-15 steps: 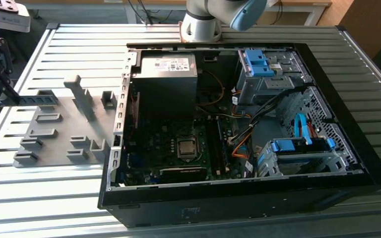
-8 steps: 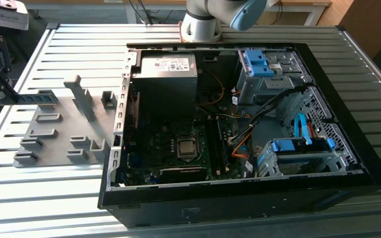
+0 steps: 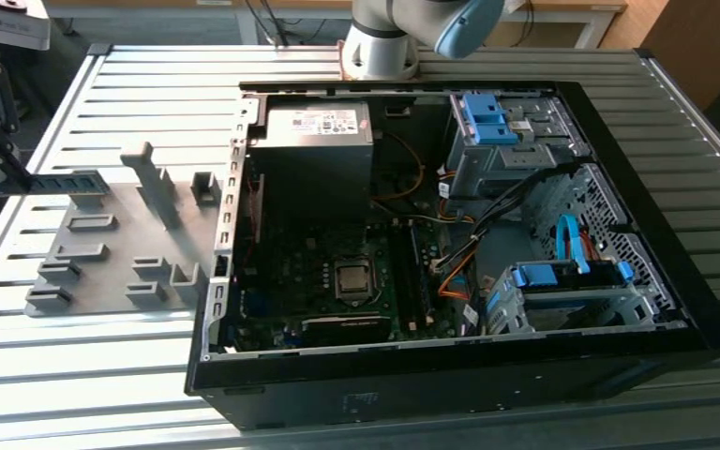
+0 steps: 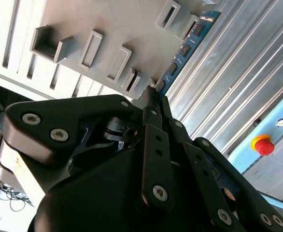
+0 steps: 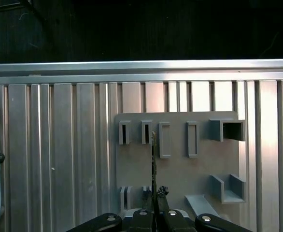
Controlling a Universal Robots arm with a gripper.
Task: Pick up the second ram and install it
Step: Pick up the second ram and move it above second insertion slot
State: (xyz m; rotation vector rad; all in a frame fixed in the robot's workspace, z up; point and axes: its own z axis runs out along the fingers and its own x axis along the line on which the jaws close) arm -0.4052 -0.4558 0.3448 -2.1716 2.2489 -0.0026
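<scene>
The second ram (image 4: pixel 185 48), a thin blue stick, is pinched near its middle between the gripper's (image 4: pixel 153 98) fingers (image 4: pixel 153 140). It is well above the gray holder plate (image 5: pixel 180 169) on the ribbed metal surface (image 5: pixel 59 145), beside the open computer case (image 3: pixel 460 375).

Held near its middle: the second ram (image 3: pixel 57 182), a blue stick.
Thin board with a row of dark chips, level, faces upright, at nine o'clock in the exterior view.
</scene>
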